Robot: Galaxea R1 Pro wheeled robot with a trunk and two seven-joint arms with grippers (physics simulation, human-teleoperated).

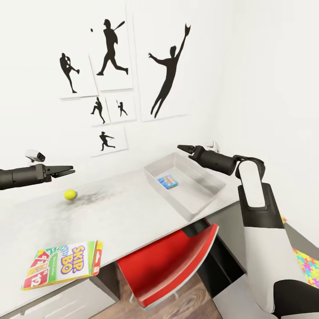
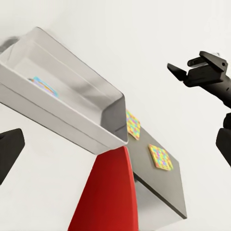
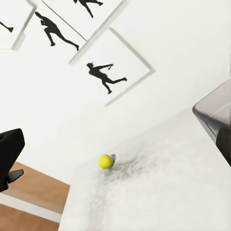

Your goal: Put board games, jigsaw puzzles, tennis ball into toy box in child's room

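The tennis ball [image 1: 70,194], light, round and apt to roll, sits just below the empty, parted left gripper [image 1: 66,171]; pinch it across its middle; the right gripper [image 1: 185,148] hovers empty above the toy box [image 1: 195,195], fingers wide apart.

The board game box [image 1: 168,181] in the toy box [image 1: 201,199] is too small to read; the jigsaw puzzle [image 1: 308,263] is cut by the frame edge.

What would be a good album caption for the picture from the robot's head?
Two empty tools, left and right, hover over a desk with tennis ball, Skip-Bo box and toy box.
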